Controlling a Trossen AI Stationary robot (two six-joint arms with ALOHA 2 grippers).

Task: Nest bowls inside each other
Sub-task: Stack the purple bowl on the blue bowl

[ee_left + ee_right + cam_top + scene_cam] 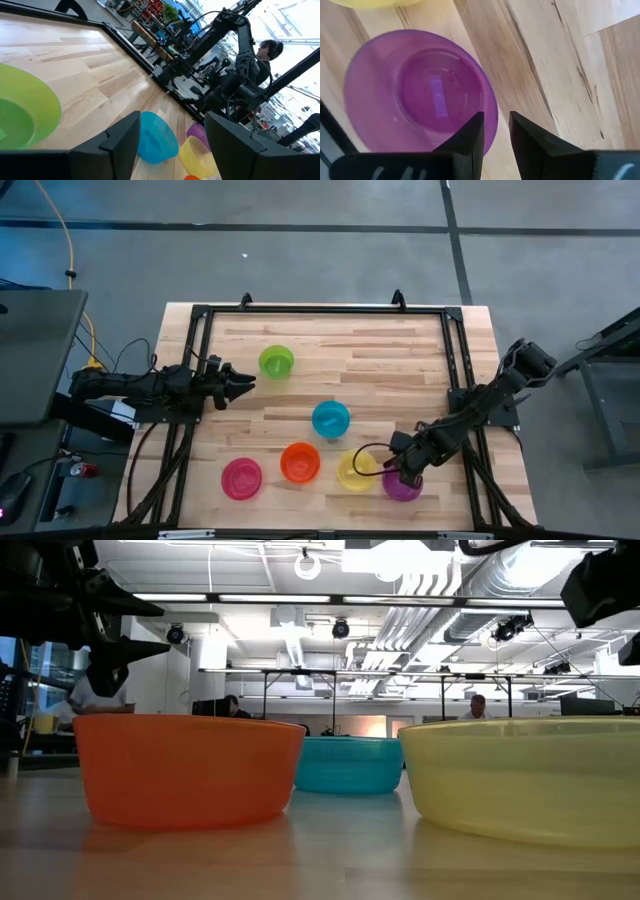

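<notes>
Six small bowls stand mouth up on the wooden table. The lime green bowl [276, 361] is at the far left. The blue bowl [331, 419] is in the middle. The pink [241, 478], orange [300, 462], yellow [355, 470] and purple [402, 485] bowls form a row along the near edge. My left gripper [245, 384] hovers open just left of the green bowl [20, 110]. My right gripper [403, 473] is over the purple bowl [420, 95], its fingers nearly together at the rim. In the low view the purple bowl is hidden behind the yellow one [530, 780]. My right gripper [496, 117] is at the purple bowl's rim [492, 112] on the side away from the yellow bowl. It is about to pinch it with one finger inside the bowl and one outside, coming from above and pointing down. The bowl is mouth up, and its base seems to be on the table.
A black frame [452, 360] runs around the table top along the far edge and both sides. The yellow bowl touches or nearly touches the purple one. Bare wood lies along the far edge of the table [380, 350]. People and equipment stand in the room beyond.
</notes>
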